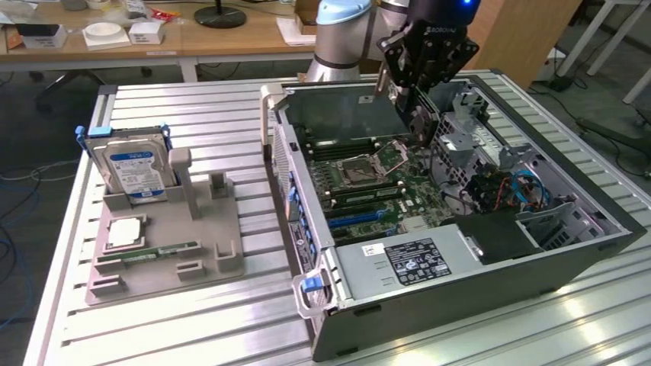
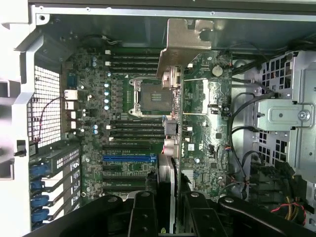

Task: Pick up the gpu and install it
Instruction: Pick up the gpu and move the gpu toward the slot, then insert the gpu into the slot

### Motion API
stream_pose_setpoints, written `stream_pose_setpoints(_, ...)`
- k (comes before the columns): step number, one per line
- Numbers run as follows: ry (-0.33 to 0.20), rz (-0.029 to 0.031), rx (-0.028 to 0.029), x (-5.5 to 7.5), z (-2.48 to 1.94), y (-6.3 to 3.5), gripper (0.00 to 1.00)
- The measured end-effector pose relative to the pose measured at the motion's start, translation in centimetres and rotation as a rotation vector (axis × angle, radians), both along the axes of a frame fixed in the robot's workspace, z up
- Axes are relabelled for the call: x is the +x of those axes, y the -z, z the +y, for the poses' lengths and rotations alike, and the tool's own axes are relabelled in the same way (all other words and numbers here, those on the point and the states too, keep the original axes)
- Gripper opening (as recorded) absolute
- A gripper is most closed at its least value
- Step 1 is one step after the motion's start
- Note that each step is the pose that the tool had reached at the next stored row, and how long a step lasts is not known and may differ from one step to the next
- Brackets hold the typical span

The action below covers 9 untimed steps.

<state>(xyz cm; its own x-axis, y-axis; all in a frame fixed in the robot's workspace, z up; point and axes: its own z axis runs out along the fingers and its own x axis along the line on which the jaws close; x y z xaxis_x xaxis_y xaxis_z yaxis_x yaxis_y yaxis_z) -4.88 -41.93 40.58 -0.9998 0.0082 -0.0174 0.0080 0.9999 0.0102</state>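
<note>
While the gpu [image 1: 351, 114] hangs on edge inside the open computer case [image 1: 569, 252], it is not seated in anything. It is above the motherboard [image 1: 371, 183], close to the CPU socket [image 1: 379, 158], with its broad dark face turned toward the exterior view. In the wrist view the card is a thin line running out from the claw, with its silver bracket [image 2: 190, 44] at the far end. The gripper [image 1: 419, 114] is narrowed onto the card near one end, with a finger [image 2: 143, 212] on either side of it.

That grip is the first risk. It appears to be an end hold, which leaves most of the card's length unsupported, so a bump could swing or tilt the card between the pads.

The second is alignment. In the wrist view the card's edge lies crosswise to the blue slot [image 2: 129, 159] and its black neighbours. If the card were pressed down this way, the edge connector would likely strike board components or the exposed socket rather than enter a slot.

The third is snagging. The bracket could catch on the case wall close by, and the cables [image 1: 508, 187] lie just beside the claw.
</note>
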Motion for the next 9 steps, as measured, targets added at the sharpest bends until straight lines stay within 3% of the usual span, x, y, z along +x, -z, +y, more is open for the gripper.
stream_pose_setpoints(9,0.0,-0.0001,0.0001,0.01,0.0,0.01,0.27)
